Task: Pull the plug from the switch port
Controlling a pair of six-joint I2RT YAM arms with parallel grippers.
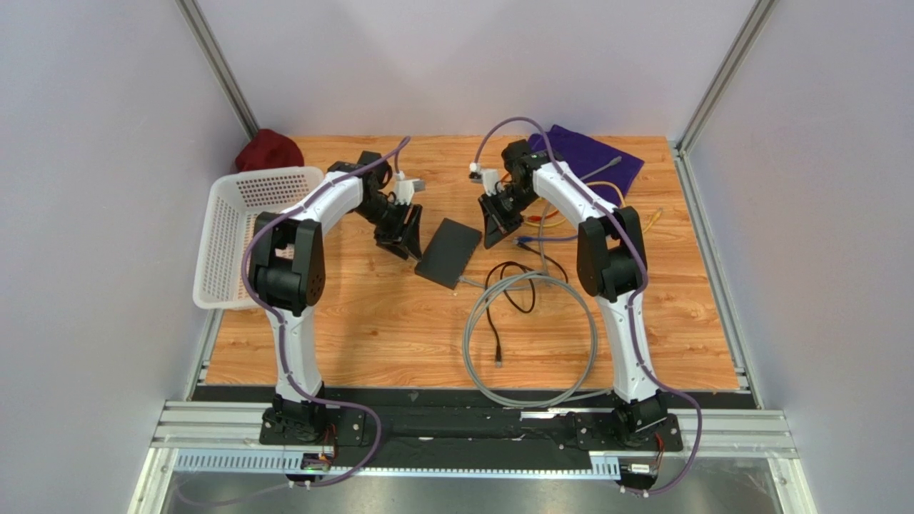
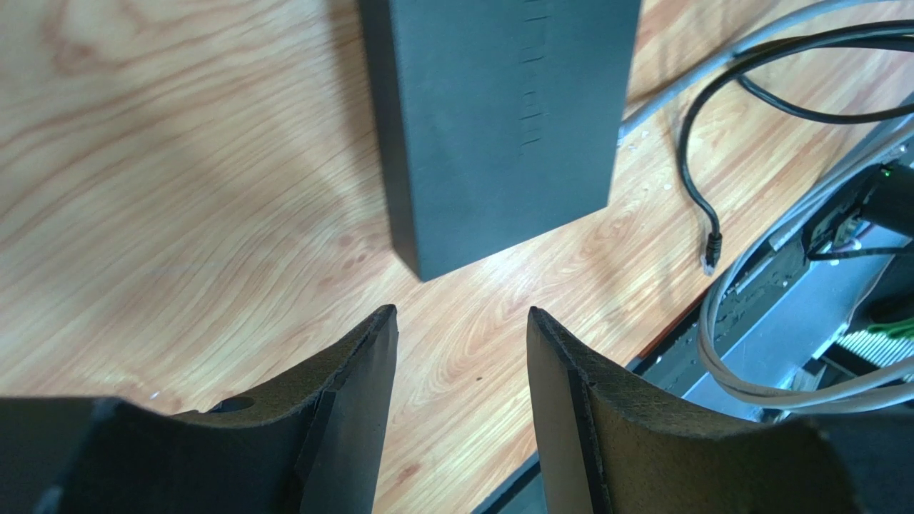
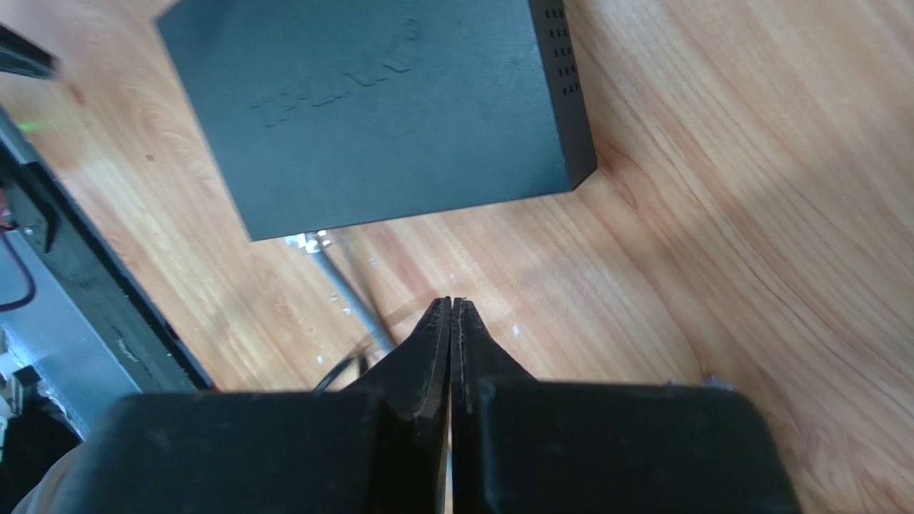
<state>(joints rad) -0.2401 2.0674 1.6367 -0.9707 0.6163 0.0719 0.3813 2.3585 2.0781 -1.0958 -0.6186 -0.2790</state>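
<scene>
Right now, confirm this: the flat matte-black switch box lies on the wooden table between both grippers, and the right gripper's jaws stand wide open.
Wrong on the jaws: the right wrist view shows the right gripper shut, its fingers pressed together on nothing. The rest holds: the flat matte-black switch box lies on the wooden table between it and the left gripper.

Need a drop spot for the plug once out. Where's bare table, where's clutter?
Bare: near-left wood between left arm and grey cable loop, near side of the switch; back centre between the arms; near-right strip outside right arm. Crowded: that loop and black cable right of centre, purple cloth and loose leads back right, basket far left.
</scene>
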